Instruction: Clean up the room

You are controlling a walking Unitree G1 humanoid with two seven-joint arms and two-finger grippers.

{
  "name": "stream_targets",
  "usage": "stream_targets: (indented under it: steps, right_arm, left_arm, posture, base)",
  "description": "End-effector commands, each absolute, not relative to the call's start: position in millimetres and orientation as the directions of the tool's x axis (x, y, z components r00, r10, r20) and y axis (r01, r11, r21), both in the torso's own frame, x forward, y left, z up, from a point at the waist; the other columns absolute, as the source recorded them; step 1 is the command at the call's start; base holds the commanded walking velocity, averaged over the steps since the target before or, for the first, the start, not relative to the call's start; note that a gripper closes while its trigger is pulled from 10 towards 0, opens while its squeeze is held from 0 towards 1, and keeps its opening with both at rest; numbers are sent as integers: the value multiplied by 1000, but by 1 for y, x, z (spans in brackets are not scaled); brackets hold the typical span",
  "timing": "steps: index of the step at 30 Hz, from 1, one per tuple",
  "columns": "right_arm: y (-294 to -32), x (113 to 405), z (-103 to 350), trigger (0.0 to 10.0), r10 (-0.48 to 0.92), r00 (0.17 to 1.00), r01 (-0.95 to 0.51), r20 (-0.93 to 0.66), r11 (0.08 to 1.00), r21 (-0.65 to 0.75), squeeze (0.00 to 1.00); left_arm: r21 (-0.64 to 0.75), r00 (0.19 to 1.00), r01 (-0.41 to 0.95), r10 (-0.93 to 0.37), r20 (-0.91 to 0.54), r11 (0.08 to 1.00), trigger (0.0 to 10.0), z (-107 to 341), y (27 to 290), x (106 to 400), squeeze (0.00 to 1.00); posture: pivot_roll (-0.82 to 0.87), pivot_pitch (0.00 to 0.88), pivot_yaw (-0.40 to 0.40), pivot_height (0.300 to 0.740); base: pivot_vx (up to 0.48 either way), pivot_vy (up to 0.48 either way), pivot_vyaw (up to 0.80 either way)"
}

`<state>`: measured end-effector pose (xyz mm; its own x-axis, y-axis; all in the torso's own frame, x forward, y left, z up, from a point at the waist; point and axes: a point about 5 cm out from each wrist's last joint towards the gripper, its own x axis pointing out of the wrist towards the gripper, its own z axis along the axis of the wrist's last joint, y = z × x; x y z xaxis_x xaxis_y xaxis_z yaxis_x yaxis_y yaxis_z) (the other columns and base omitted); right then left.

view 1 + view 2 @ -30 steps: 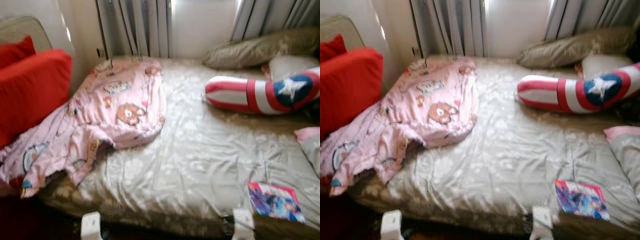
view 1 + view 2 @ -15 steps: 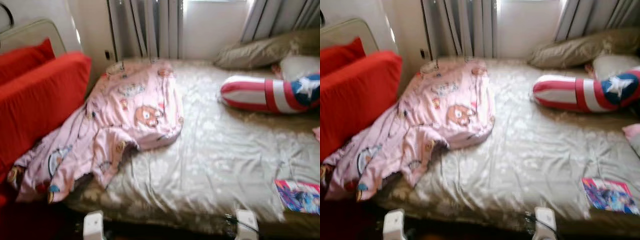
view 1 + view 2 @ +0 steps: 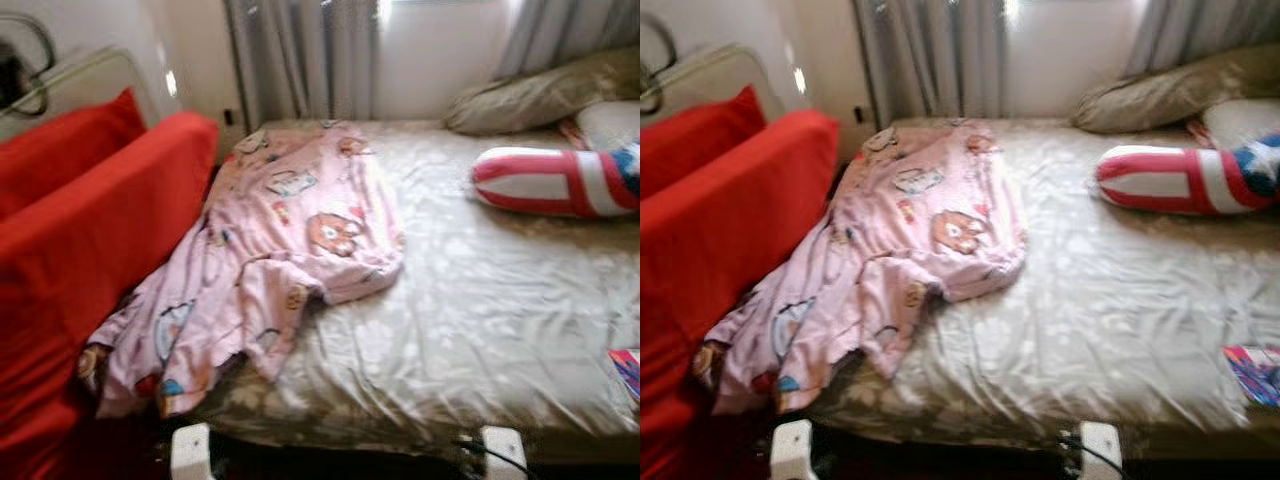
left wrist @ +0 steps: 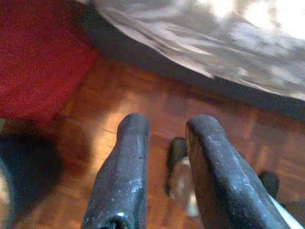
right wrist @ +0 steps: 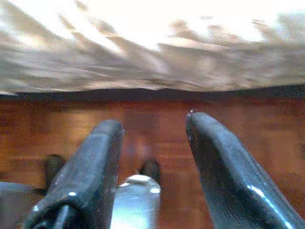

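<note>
Bedroom, bed (image 3: 500, 330) with a shiny beige patterned cover sitting under a curtained window (image 3: 300, 60), wood parquet floor (image 4: 143, 109) showing below it. Left gripper (image 4: 167, 143) is hanging low over the floor beside the bed edge, its two black fingers spread apart with a gap between them, nothing gripped. Right gripper (image 5: 152, 143) is hanging the same way, pointing at the floor under the bed's edge, fingers spread wide, nothing between them. Both arms are moving, well below the mattress top.

Pink cartoon-print blanket (image 3: 270, 260) is lying crumpled on the left part of the bed, one end spilling over the near left corner and touching the red cushion. Big red cushion (image 3: 90, 260) is standing just beside the bed on the robot's left, a second red cushion (image 3: 60, 150) behind it. Red-white striped pillow with a blue star patch (image 3: 555, 180) is lying on the far right of the bed, near the beige pillow (image 3: 540, 95) leaning at the head by the wall. A colourful booklet (image 3: 1252, 372) is lying flat at the bed's near right edge, cut off by the frame. Views are slightly blurred.
</note>
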<state>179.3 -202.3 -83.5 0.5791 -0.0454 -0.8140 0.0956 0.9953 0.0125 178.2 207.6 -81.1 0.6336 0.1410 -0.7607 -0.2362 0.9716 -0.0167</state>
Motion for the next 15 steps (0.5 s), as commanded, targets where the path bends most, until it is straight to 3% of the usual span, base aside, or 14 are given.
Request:
stream_targets:
  steps: [1,8,15]
  right_arm:
    - [-210,176,-84,10000,-65,571,104,-818,995,-6,0]
    - [-211,177,-83,10000,-62,575,107,-816,994,0,0]
    - [-210,178,-82,10000,-52,579,89,-813,996,0,0]
  left_arm:
    - [-26,633,-235,133,-763,972,10000,-81,203,180,0]
    - [-26,636,-240,137,-759,970,10000,-81,204,181,0]
    - [-34,651,-251,142,-746,967,10000,-79,204,184,0]
  posture:
    - [-1,0,33,740]
    - [-2,0,31,740]
    - [4,0,25,740]
  base:
    - [0,480,0]
    - [0,423,0]
    - [0,0,0]
